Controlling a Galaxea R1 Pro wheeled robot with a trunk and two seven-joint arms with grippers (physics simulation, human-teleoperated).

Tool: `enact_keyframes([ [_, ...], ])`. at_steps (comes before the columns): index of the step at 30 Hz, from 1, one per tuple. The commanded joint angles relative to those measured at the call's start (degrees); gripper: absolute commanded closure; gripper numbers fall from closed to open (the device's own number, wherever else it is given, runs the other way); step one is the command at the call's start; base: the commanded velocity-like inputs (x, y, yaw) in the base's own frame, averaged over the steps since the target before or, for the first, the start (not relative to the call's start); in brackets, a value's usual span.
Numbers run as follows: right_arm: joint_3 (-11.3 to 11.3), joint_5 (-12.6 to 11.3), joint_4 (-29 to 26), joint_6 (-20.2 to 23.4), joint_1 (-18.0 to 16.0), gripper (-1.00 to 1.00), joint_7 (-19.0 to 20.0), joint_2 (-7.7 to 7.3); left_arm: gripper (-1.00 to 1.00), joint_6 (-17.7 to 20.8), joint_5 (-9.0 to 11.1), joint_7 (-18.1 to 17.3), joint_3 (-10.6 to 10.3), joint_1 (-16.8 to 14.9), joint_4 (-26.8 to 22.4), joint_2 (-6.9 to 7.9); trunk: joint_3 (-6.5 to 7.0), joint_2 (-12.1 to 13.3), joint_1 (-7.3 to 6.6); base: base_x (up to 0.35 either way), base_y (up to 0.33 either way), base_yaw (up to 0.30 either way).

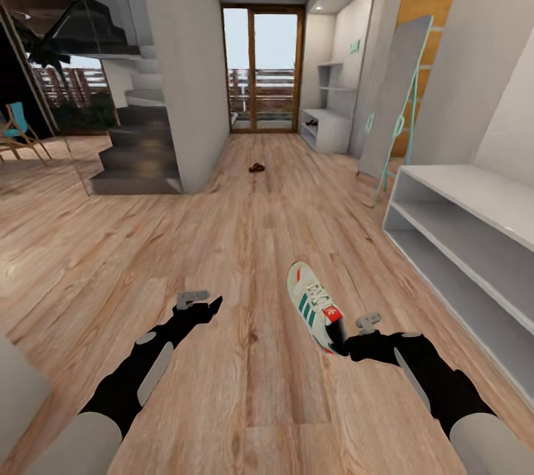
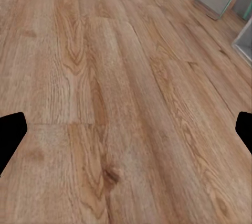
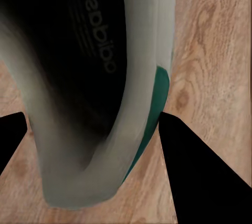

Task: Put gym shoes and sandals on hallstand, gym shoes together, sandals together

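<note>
**Right gripper closed on the heel of one gym shoe, beside the open shelf unit**

The right gripper [image 1: 348, 345] met a gym shoe [image 1: 315, 306] at its heel end, the toe pointing away down the corridor. In the right wrist view the shoe's dark interior and pale collar [image 3: 142, 77] sat between the two fingers [image 3: 202, 166], which pressed against its sides; the fingers were clamped on the heel rim, probably because that stiff edge offers a firm hold. Whether the sole had left the floor [image 1: 245, 238] cannot be told from these views.

The left gripper [image 1: 199, 302] hung low over bare boards, its fingers [image 2: 10, 132] spread wide apart at the edges of the left wrist view with nothing between them, apparently held clear of the working arm.

A white shelf unit stood along the robot's right, near the shoe, its flat top and two open shelves empty in the part visible. Its front edge ran diagonally close to the right arm, so a lift would need to clear that lip. Open floor lay ahead and to the left. A small dark object [image 1: 256, 167], likely a sandal, lay far down the corridor, well apart from the shoe, near the glass doors [image 1: 263, 67]. A mirror [image 1: 393, 101] leaned against the wall beyond the shelf unit.
</note>
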Motion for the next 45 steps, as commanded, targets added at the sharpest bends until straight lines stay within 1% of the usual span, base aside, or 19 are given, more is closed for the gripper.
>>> enact_keyframes([
  [1,0.11,-0.19,-0.09,0.34,-0.03,1.0,-0.04,-0.05,-1.0,0.37,0.6,-0.04,-0.11,-0.03,-0.07,0.04,-0.06,-0.02,0.02,0.347,-0.16,0.098],
  [12,0.1,-0.23,-0.09,0.34,0.0,1.0,-0.04,-0.05,-1.0,0.37,0.59,-0.03,-0.11,-0.02,-0.07,0.03,-0.05,-0.02,0.02,0.342,-0.167,0.016],
  [37,0.19,-0.1,-0.03,0.34,-0.02,1.0,-0.04,-0.05,-1.0,0.37,0.66,-0.04,-0.11,0.0,-0.07,0.02,1.21,-0.02,0.02,0.336,-0.171,0.0],
  [45,0.19,0.03,0.0,0.34,-0.01,1.0,-0.04,-0.05,-1.0,0.37,0.67,-0.04,-0.11,0.01,-0.07,0.02,1.55,-0.02,0.02,0.345,-0.027,0.0],
])
